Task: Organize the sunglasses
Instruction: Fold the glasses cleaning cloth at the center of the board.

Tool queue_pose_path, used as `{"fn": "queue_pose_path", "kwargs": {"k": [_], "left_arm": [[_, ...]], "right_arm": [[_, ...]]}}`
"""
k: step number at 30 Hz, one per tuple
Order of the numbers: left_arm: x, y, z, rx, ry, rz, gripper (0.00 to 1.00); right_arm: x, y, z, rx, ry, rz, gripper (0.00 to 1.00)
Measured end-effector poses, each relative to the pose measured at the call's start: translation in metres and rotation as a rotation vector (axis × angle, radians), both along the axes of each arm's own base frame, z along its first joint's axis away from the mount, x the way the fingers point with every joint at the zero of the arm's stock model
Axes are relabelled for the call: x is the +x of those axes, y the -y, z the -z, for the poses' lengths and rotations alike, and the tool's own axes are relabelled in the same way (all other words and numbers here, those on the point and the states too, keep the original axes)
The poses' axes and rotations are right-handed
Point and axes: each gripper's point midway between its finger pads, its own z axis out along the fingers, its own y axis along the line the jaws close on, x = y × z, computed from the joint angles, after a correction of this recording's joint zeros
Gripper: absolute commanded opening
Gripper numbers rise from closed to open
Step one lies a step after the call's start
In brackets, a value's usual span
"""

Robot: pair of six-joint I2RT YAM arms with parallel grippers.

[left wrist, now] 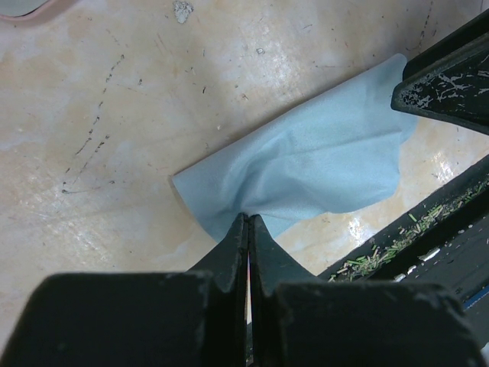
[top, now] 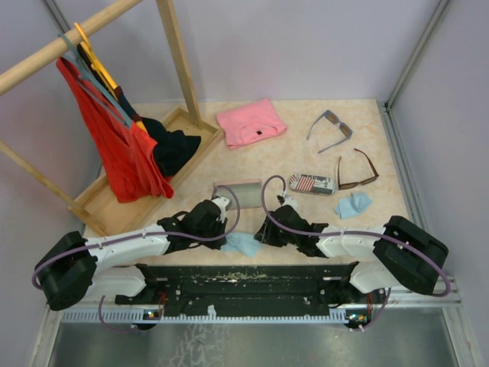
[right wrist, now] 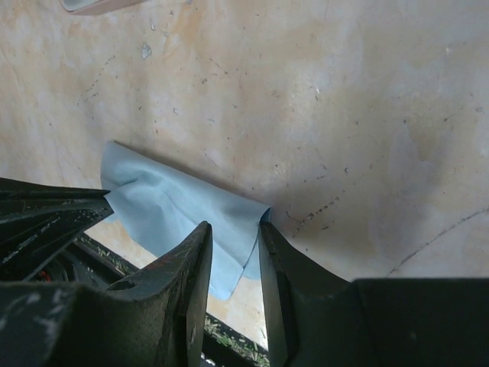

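Down at the near edge of the tabletop, both arms lie folded low. Their forearms reach inward from the two sides, so the wrists nearly meet over a light blue cloth. The left pincer is pressed fully closed with its tips right at the cloth's near edge; I cannot tell whether it has a fold nipped. The right pincer stands a little way apart, astride one corner of the same cloth without clamping it.

Neither pair of sunglasses is anywhere near them. Past a pale oblong case and a flag-patterned case, and beyond a second blue cloth, the brown-framed sunglasses lie to the right, temples open. Farther back, the grey-blue sunglasses lie near the far right corner, well apart from both pincers. A folded pink garment lies at the back, and clothes hang on a wooden rack to the left.
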Motion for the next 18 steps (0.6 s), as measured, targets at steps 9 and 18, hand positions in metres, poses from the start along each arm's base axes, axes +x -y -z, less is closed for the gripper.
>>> {"fn": "queue_pose_path", "kwargs": {"k": [9,18], "left_arm": [[0.0000,0.0000,0.0000,0.000,0.000,0.000,0.00],[0.0000,-0.0001,0.0000,0.001,0.001,0.002,0.00]], "right_arm": [[0.0031,-0.0018,0.0005,-0.010,0.000,0.006,0.24],[0.0053,0.0029,0.0049,-0.036,0.005,0.022,0.01]]}}
